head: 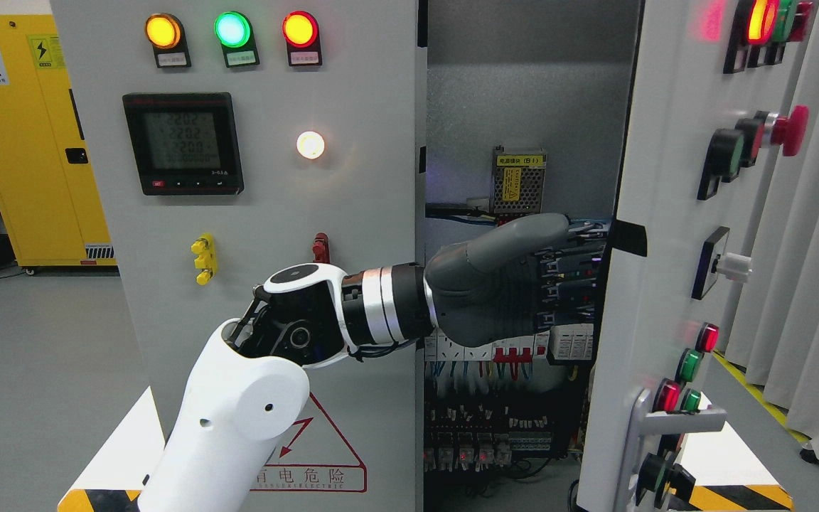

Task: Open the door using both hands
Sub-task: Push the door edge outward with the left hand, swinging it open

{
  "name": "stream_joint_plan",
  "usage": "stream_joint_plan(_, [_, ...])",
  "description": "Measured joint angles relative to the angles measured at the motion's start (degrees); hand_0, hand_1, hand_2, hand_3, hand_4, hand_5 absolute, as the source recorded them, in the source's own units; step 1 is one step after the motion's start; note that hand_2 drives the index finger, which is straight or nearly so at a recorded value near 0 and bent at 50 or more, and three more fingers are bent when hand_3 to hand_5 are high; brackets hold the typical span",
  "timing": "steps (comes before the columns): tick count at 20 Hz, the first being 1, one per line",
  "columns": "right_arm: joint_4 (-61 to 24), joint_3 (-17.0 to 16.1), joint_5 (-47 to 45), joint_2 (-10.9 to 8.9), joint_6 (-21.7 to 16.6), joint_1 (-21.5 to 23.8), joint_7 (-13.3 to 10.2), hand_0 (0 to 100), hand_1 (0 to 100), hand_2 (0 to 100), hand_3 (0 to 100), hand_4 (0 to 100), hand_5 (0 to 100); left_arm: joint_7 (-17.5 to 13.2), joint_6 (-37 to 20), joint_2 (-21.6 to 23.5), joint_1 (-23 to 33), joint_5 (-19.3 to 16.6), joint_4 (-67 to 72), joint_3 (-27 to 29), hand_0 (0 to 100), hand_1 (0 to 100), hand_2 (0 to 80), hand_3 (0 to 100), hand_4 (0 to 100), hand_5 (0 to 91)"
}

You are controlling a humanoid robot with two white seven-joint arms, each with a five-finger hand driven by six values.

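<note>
- Grey left hand (502,284), fingers extended flat and holding nothing, reaches into the gap at centre frame.
- White right cabinet door (672,235) stands ajar; exposed wiring and breakers (516,355) behind the hand.
- Closed grey left panel (267,213) bounds the opening.

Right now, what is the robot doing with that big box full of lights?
The robot is opening an electrical cabinet. Its left hand reaches across into the gap beside the right door, which already stands partly open. Behind the hand you can see the wiring and switches inside. The left door, with its glowing lights and a meter, looks shut. The right hand is not in view.
</note>
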Motion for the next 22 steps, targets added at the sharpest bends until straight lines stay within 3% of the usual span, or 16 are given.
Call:
stream_joint_plan(17, [0.0, 0.1, 0.0, 0.00, 0.0, 0.0, 0.0, 0, 50, 4, 0, 0, 0, 0.1, 0.6, -7.1, -1.0, -2.9, 0.2, -3.7, 12, 56, 0.0, 0, 0, 0.0])
stream_joint_plan(22, [0.0, 0.1, 0.0, 0.00, 0.0, 0.0, 0.0, 0, 50, 4, 0, 0, 0, 2.2, 0.1, -8.2, -1.5, -3.4, 0.3, -5.6, 12, 56, 0.0, 0, 0, 0.0])
